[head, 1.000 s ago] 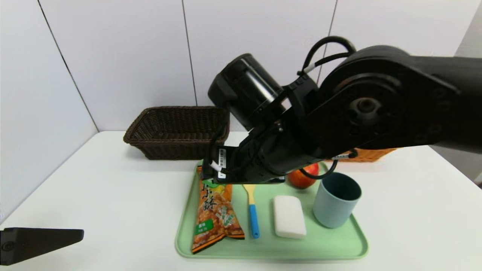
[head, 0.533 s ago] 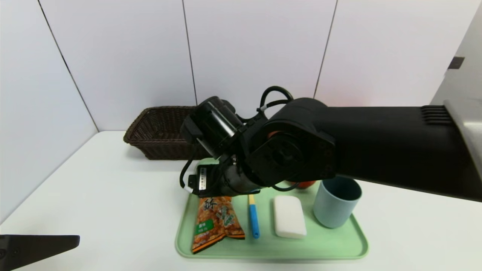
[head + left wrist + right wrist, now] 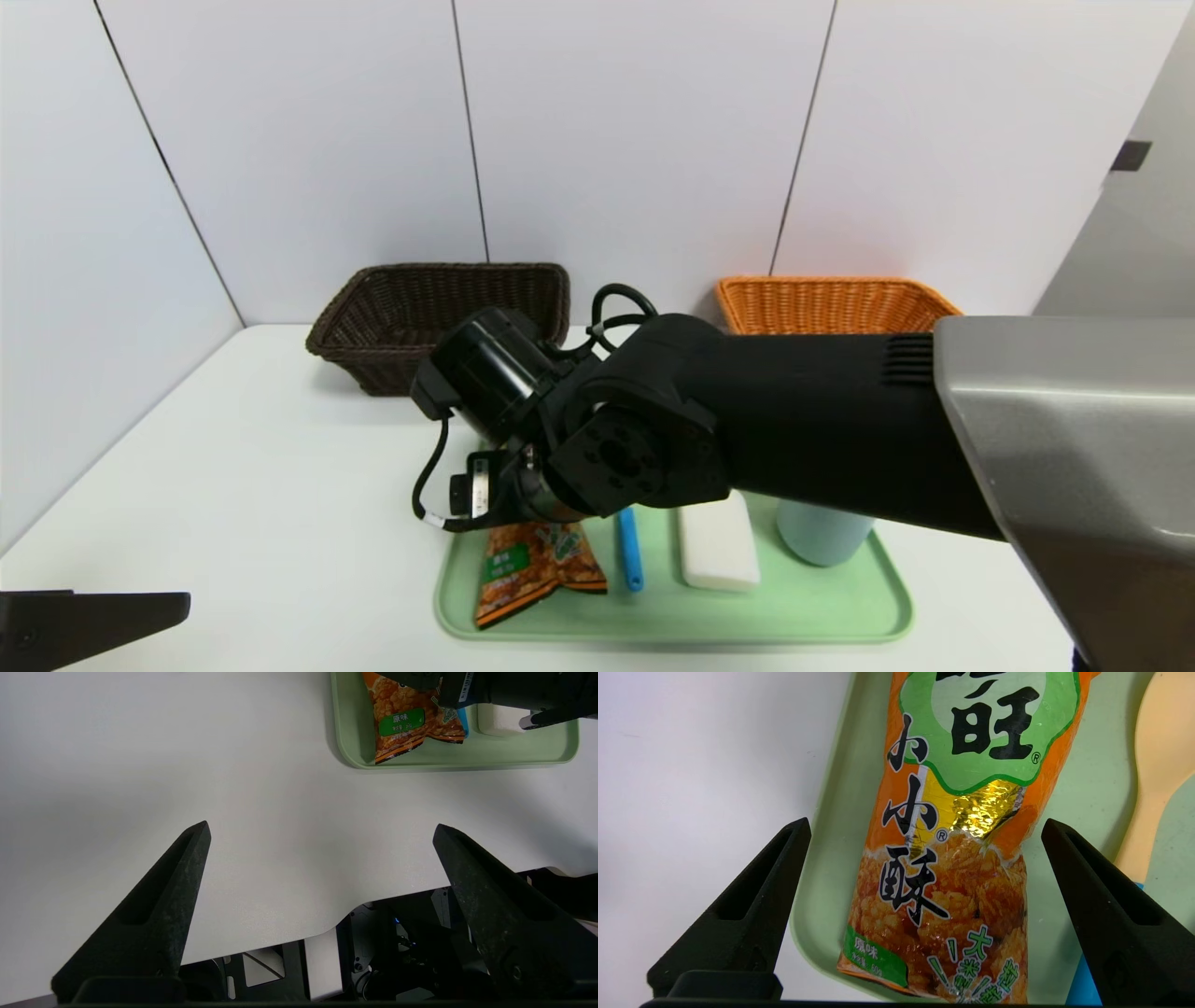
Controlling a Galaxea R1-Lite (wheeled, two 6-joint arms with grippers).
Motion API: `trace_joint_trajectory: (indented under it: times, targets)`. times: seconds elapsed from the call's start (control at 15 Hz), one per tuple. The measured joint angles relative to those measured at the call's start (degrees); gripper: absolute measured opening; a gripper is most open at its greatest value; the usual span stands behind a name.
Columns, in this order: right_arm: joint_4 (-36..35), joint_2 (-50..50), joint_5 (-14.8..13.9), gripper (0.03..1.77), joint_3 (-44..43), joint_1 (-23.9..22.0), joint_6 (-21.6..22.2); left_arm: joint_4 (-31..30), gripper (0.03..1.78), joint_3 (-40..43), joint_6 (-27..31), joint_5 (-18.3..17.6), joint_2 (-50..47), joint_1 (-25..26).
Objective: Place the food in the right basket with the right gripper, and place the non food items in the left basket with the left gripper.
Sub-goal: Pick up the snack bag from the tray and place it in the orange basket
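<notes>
Lower now over the snack bag [image 3: 952, 858], the right gripper [image 3: 927, 828] points down, its empty fingers [image 3: 775, 877] spread wide, one either side above it.

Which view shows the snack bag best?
The right wrist view: the snack bag lies nearly whole, lettering readable, between the open fingers. The head view shows its lower part below the right arm; the left wrist view, its lower end.

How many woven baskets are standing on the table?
2. The dark brown woven basket stands at the table's far side, toward the left; the orange woven basket is far right, partly behind the black arm. Another might be hidden there.
</notes>
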Motion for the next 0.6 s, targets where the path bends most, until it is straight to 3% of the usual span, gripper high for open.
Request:
trace_joint_trajectory:
  times: [0.13, 0.6]
  targets:
    - [-1.6, 1.3, -1.7, 1.71, 0.0, -0.3, -0.2, -0.1, 1.69, 0.2, 0.0, -0.1, -0.1, 0.0]
    - [-2.3, 4.3, -2.3, 1.71, 0.0, -1.5, -0.5, -0.1, 1.69, 0.3, 0.0, -1.0, -0.3, 0.0]
